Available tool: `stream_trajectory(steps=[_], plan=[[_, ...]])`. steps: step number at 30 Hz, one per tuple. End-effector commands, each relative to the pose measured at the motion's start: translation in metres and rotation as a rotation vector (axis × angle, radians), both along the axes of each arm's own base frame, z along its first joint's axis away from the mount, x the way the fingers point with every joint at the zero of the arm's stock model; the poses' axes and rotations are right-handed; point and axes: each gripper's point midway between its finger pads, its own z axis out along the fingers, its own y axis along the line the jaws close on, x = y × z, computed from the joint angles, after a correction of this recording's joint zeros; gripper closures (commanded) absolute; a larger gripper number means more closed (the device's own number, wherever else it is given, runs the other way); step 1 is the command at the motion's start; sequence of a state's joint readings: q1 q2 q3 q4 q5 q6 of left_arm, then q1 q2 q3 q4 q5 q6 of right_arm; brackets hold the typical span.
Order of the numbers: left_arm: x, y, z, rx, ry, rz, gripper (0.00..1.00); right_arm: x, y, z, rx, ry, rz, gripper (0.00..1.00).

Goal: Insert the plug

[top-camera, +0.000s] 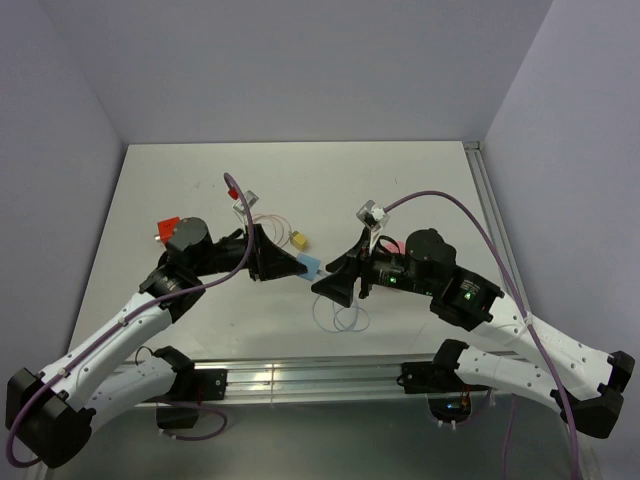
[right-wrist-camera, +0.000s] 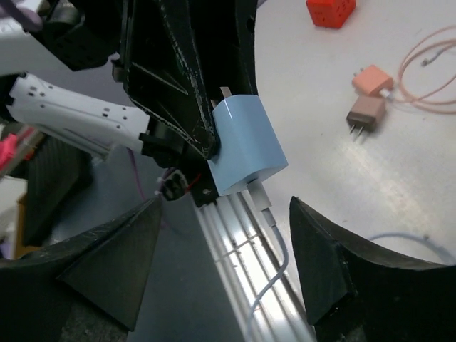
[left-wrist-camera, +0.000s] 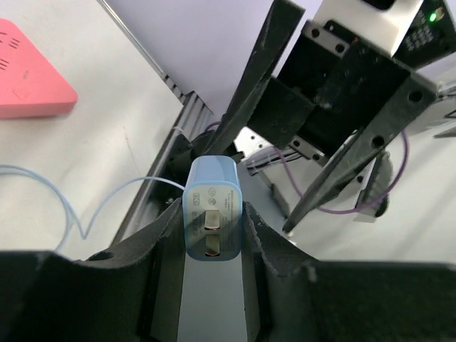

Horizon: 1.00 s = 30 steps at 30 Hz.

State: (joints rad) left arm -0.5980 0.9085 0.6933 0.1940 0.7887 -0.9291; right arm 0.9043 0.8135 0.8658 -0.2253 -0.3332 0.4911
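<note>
The left gripper point(left-wrist-camera: 211, 214) is seen clamped on the blue plug point(left-wrist-camera: 211, 187). The body is pinched between its two black fingers, and the prongs are turned back toward the left wrist camera. The plug is held up over the near middle of the table point(top-camera: 420, 190). It is faced by the right gripper point(right-wrist-camera: 224, 205), whose jaws are spread wide with nothing between them. The plug sits just ahead of their tips, apart from both.

Nearest the arm bases, an aluminium rail point(top-camera: 320, 375) is seen running along the table's front edge. Just beyond it, a pale blue cable point(top-camera: 345, 318) is looped on the white surface, and a strand of it can be followed up to the plug's end.

Further out, an orange plug point(right-wrist-camera: 372, 80) and a brown plug point(right-wrist-camera: 365, 112) are lying side by side, with a pink cable point(right-wrist-camera: 427, 71) coiled next to them. A red cube point(right-wrist-camera: 330, 11) is set beyond those. A pink power strip point(left-wrist-camera: 28, 78) is lying flat on the table, well apart from the plug.

The table is closed in by plain pale lilac walls point(top-camera: 300, 70).
</note>
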Motion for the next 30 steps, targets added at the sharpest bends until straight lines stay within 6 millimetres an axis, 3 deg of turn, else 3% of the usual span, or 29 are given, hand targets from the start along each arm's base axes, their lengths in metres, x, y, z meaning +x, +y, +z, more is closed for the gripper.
stream_trajectory(steps=[1, 5, 7, 8, 11, 14, 20, 30], plan=[[0.002, -0.005, 0.028, -0.053, 0.067, -0.018, 1.0, 0.005, 0.0, 0.017, 0.04, -0.168, 0.021, 0.2], [0.0, -0.012, 0.023, -0.082, 0.316, -0.061, 1.0, 0.02, -0.008, 0.01, 0.01, -0.33, -0.036, 0.15], [-0.008, -0.009, 0.041, -0.166, 0.307, -0.106, 1.0, 0.018, -0.008, 0.016, 0.037, -0.389, -0.02, 0.16], [-0.01, -0.008, 0.039, -0.18, 0.386, -0.109, 1.0, 0.019, -0.008, 0.014, 0.038, -0.425, -0.018, 0.16], [-0.008, -0.006, 0.04, -0.208, 0.513, -0.072, 1.0, 0.014, -0.013, 0.032, 0.124, -0.534, -0.021, 0.19], [-0.005, 0.001, 0.045, -0.288, 0.618, -0.027, 1.0, 0.016, -0.015, 0.034, 0.138, -0.571, -0.04, 0.23], [0.006, 0.012, 0.053, -0.404, 0.75, 0.069, 1.0, 0.022, -0.006, 0.055, 0.24, -0.647, -0.059, 0.28], [0.003, 0.013, 0.072, -0.468, 0.795, 0.001, 1.0, 0.028, 0.017, 0.068, 0.295, -0.721, -0.016, 0.28]])
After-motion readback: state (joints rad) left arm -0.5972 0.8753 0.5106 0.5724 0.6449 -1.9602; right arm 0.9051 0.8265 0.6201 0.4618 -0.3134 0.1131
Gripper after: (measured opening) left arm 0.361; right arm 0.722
